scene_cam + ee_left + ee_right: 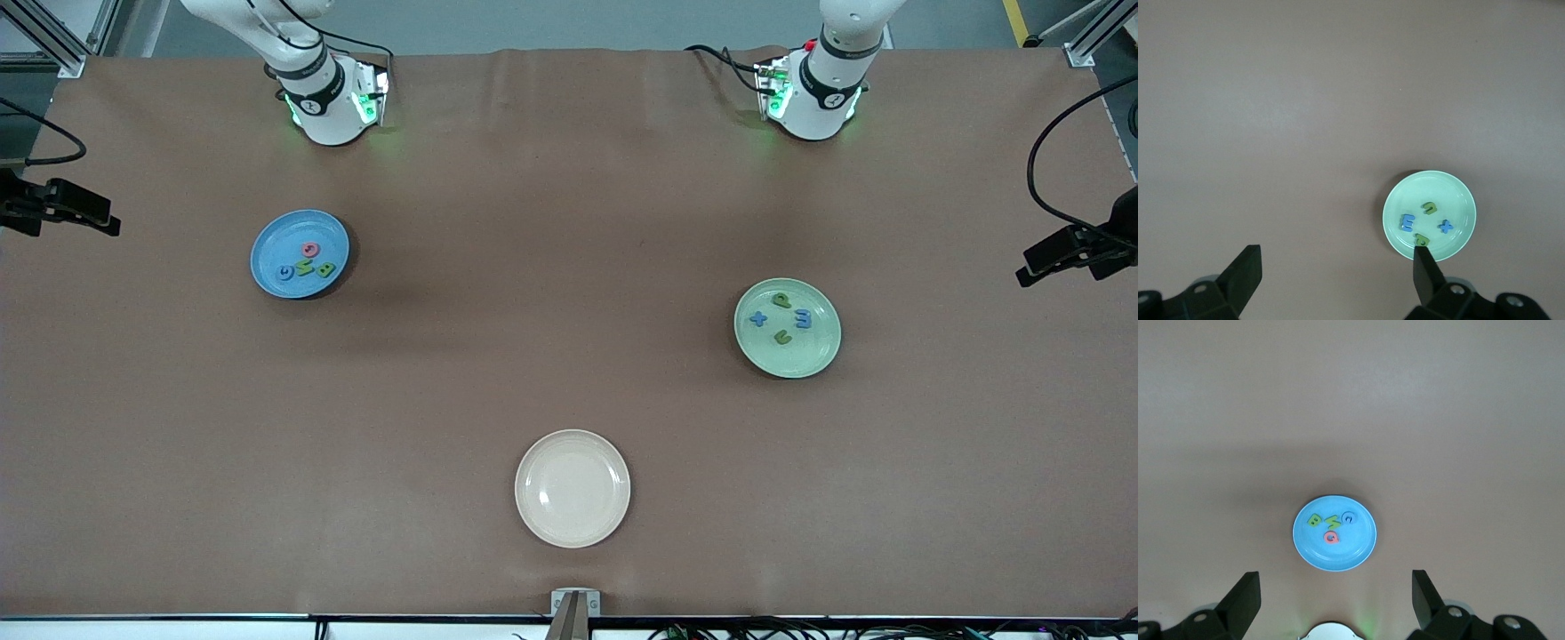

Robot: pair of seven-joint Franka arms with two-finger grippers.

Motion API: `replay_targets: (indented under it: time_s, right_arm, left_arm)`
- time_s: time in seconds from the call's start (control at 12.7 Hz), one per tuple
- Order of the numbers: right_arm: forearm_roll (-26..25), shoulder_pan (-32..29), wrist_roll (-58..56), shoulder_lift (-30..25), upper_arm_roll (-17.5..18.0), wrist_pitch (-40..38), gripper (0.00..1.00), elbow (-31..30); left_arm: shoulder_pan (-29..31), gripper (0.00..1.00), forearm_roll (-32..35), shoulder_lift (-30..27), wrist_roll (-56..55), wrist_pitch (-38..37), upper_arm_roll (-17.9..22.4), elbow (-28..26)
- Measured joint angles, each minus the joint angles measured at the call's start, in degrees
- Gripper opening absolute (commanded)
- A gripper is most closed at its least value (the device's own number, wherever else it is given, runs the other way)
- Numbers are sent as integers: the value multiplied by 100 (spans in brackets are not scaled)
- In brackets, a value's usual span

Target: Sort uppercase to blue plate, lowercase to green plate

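All four uppercase letters are lying in the blue plate, toward the right arm's end of the table; within it, the pinkish-red letter is sitting near the centre in the front view. All four lowercase letters are lying in the green plate, toward the left arm's end. The cream plate is sitting nearest the front camera, holding nothing.

The left gripper is hanging high over the table with jaws spread wide, gripping nothing. The right gripper is hanging likewise, open and unloaded.

The sort is judged complete. Risk: any further descent toward a plate could be disturbing sorted letters, since light foam pieces are likely shifting easily.
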Motion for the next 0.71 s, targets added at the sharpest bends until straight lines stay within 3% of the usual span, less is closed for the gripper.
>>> replay_targets:
  time_s: [0.39, 0.47, 0.55, 0.71]
  right_arm:
    - [26, -1, -6, -25, 8, -45, 100, -156]
    - [29, -1, -8, -67, 17, -44, 100, -196]
    - [31, -1, -9, -127, 26, -34, 100, -260]
    - [32, -1, -10, -341, 40, 73, 100, -515]
  left_arm:
    - [-74, 100, -12, -25, 8, -1, 39, 92]
    - [-355, 100, -14, -7, 8, -1, 277, 92]
    - [-866, 100, -17, 18, 7, 0, 761, 91]
    - [-2173, 100, -26, 51, 8, 1, 2092, 92]
